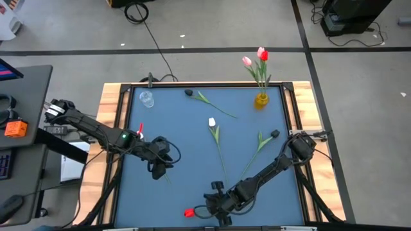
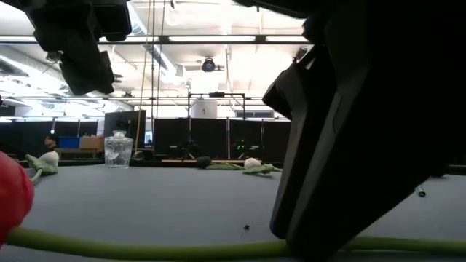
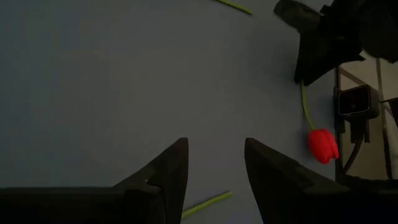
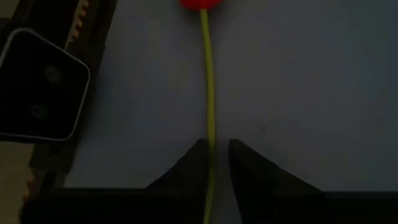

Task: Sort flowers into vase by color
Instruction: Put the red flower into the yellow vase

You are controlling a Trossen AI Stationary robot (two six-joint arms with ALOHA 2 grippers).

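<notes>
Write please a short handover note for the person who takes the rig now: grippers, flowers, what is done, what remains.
Right gripper: low at the near table edge, closing on the red tulip stem, tulip not yet lifted.
Left gripper: open, empty, over the mat's left-centre.
Done: a red and two pink tulips stand in the yellow vase.
Left: two white tulips and two dark tulips lie on the mat; clear glass vase holds no flower.

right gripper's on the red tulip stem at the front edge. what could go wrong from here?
1. The right gripper is closing on the red tulip's thin stem, far from the head; the stem could slip or droop when lifted.
2. The tulip lies next to the low camera at the table's front edge, so a lift might snag it.
3. The yellow vase sits at the far edge, past loose flowers.
</notes>
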